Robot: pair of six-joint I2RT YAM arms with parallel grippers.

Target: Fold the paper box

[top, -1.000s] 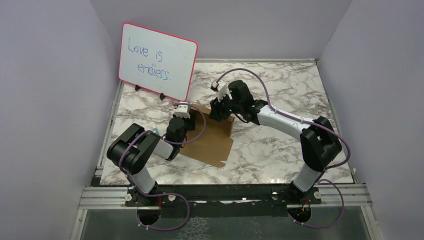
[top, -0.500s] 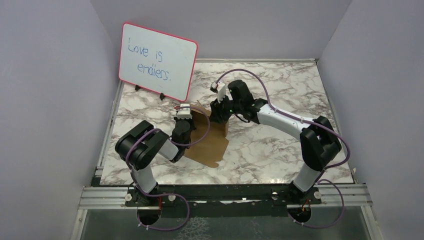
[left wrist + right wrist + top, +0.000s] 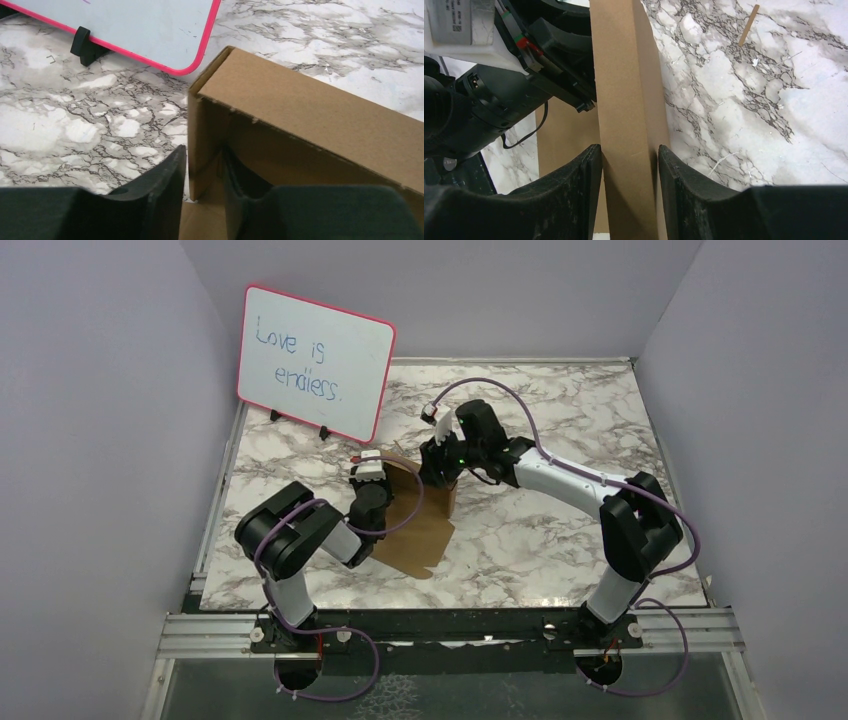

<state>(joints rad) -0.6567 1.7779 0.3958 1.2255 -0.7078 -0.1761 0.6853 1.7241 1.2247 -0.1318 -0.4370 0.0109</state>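
The paper box (image 3: 420,525) is brown cardboard, half raised, lying between my two arms on the marble table. In the left wrist view my left gripper (image 3: 203,150) straddles the upright end wall at the corner of the box (image 3: 310,105). One finger is outside and one inside, with a thin sliver of marble showing beside the outer finger. In the right wrist view my right gripper (image 3: 629,150) is partly open around a folded wall of the box (image 3: 621,75), with one finger on each side. From above, the left gripper (image 3: 370,477) and right gripper (image 3: 440,465) face each other across the box.
A pink-framed whiteboard (image 3: 315,360) stands on black feet at the back left, close behind the box corner (image 3: 125,25). A small wooden stick (image 3: 749,24) lies on the marble beyond the right gripper. Purple walls enclose the table on three sides.
My left arm has swung in toward the box, and the cardboard's left side has risen, so the sheet covers less of the table. The right arm has hardly moved.
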